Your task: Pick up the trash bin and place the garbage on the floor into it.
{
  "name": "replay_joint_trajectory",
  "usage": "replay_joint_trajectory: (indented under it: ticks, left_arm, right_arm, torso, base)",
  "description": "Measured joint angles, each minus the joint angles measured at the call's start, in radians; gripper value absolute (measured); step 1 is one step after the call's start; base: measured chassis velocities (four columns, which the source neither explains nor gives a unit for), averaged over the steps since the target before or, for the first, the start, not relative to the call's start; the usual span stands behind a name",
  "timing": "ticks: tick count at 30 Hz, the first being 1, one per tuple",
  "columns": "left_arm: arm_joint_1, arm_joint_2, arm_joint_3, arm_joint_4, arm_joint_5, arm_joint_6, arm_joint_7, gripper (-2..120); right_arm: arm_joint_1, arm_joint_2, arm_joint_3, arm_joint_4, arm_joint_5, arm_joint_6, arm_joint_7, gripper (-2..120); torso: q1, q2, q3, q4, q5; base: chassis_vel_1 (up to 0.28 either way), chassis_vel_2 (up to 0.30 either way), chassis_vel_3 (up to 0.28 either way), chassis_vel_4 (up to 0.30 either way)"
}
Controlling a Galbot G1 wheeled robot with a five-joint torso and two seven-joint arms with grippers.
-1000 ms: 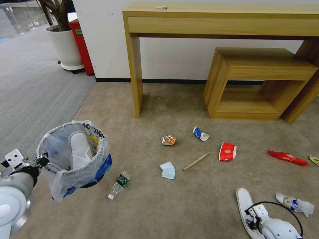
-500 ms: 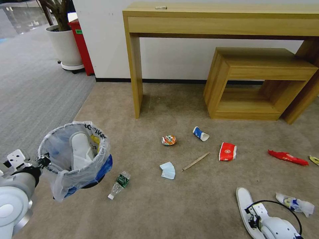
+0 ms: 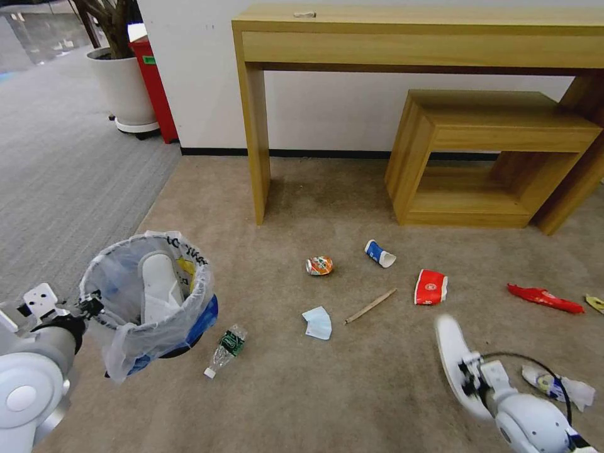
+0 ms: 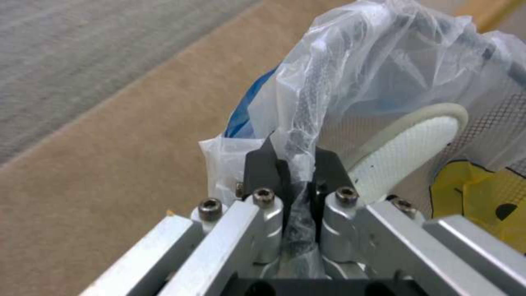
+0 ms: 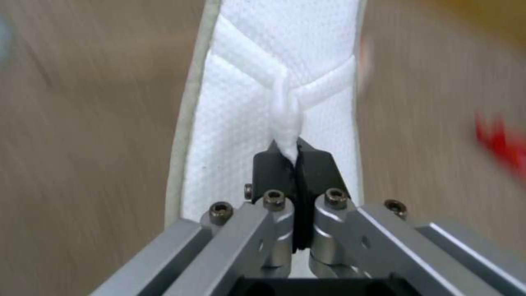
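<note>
**Robot holds a lined bin in one gripper and a white slipper in the other, litter spread on the carpet**

A wide stretch of beige carpet (image 3: 352,384) fills the room, meeting a grey carpet (image 3: 56,182) along the robot's left. A long wooden table (image 3: 415,38) stands against the white wall at the far edge, with a lower wooden bench (image 3: 497,132) tucked under its right end. A white planter (image 3: 123,88) and a red container (image 3: 154,88) sit in the far left corner. Open floor lies between the furniture and the litter, and more in the near centre.

At the near left, the trash bin (image 3: 151,296) hangs tilted above the carpet, lined with a clear crinkled bag. The left gripper (image 4: 293,164) has its jaws closed tight on the bag-covered rim. A slipper in the bin (image 3: 158,283) stands upright inside, beside something yellow.

At the near right, the right gripper (image 5: 295,158) has its jaws pinched shut on the strap of a second white slipper (image 3: 454,355), which looks raised off the floor.

Garbage lies scattered across the middle: a red paper cup (image 3: 431,287), a red wrapper (image 3: 544,298), a crushed bottle (image 3: 225,349) just beside the bin, a white wrapper (image 3: 563,385) near the right arm, a blue mask (image 3: 317,323), a wooden stick (image 3: 370,306), a blue and white cup (image 3: 379,253), a crushed can (image 3: 319,265), and a yellow scrap (image 3: 594,302) at the right edge.
</note>
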Motion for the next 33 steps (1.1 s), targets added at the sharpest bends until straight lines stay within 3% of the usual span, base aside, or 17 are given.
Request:
replay_joint_trajectory:
  ticks: [1, 2, 5, 6, 9, 10, 13, 15, 18, 21, 33]
  left_arm:
    - [0.006, 0.009, 0.015, -0.01, -0.017, 0.0, -0.001, 2]
    - [0.006, 0.009, 0.015, -0.01, -0.017, 0.0, -0.001, 2]
    - [0.025, 0.038, 0.059, -0.028, -0.07, 0.0, -0.002, 2]
    - [0.025, 0.038, 0.059, -0.028, -0.07, 0.0, -0.002, 2]
    - [0.037, 0.062, 0.101, -0.034, -0.121, 0.0, 0.004, 2]
    - [0.037, 0.062, 0.101, -0.034, -0.121, 0.0, 0.004, 2]
    - [0.039, 0.077, 0.147, -0.034, -0.133, 0.0, 0.026, 2]
    - [0.039, 0.078, 0.156, -0.034, -0.133, 0.0, 0.029, 2]
    - [0.036, 0.085, 0.221, -0.022, -0.132, 0.0, 0.035, 2]
    - [0.031, 0.087, 0.267, -0.009, -0.129, 0.0, 0.041, 2]
    - [-0.007, 0.081, 0.365, 0.059, -0.102, 0.0, 0.057, 2]
  right_arm:
    - [0.014, 0.001, 0.0, 0.012, 0.007, 0.085, -0.033, 0]
    - [0.014, 0.001, 0.0, 0.012, 0.007, 0.085, -0.033, 0]
    - [0.057, 0.012, -0.009, 0.034, 0.046, 0.294, -0.169, 0]
    - [0.057, 0.012, -0.009, 0.034, 0.046, 0.294, -0.169, 0]
    - [0.111, 0.039, -0.045, 0.008, 0.099, 0.526, -0.407, 0]
    - [0.111, 0.039, -0.045, 0.008, 0.099, 0.526, -0.407, 0]
    - [0.177, 0.067, -0.111, -0.027, 0.167, 0.638, -0.599, 0]
    - [0.193, 0.073, -0.126, -0.033, 0.181, 0.653, -0.626, 0]
    - [0.305, 0.115, -0.22, -0.067, 0.271, 0.708, -0.771, 0]
    - [0.37, 0.143, -0.27, -0.074, 0.301, 0.716, -0.822, 0]
    - [0.516, 0.21, -0.416, -0.051, 0.315, 0.709, -0.853, 0]
  torso:
    - [0.0, 0.0, 0.0, 0.0, 0.0]
    - [0.0, 0.0, 0.0, 0.0, 0.0]
    - [0.0, 0.0, 0.0, 0.0, -0.0002]
    - [0.0, 0.0, 0.0, 0.0, -0.0002]
    - [0.0, 0.0, 0.0, 0.0, -0.0001]
    - [0.0, 0.0, 0.0, 0.0, -0.0001]
    - [0.0, 0.0, 0.0, -0.0002, 0.0002]
    - [0.0, 0.0, 0.0, -0.0002, 0.0]
    - [0.0, 0.0, 0.0, 0.0, 0.0]
    - [0.0, 0.0, 0.0, 0.0, 0.0]
    - [0.0, 0.0, 0.0, 0.0, -0.0002]
  base:
    - [0.0, 0.0, 0.0, 0.0]
    - [0.0, 0.0, 0.0, 0.0]
    - [0.0, 0.0, 0.0, 0.0]
    - [0.0, 0.0, 0.0, 0.0]
    - [0.0, 0.0, 0.0, 0.0]
    - [0.0, 0.0, 0.0, 0.0]
    - [0.0, 0.0, 0.0, 0.0]
    - [0.0, 0.0, 0.0, 0.0]
    - [0.0, 0.0, 0.0, 0.0]
    - [0.0, 0.0, 0.0, 0.0]
    - [0.0, 0.0, 0.0, 0.0]
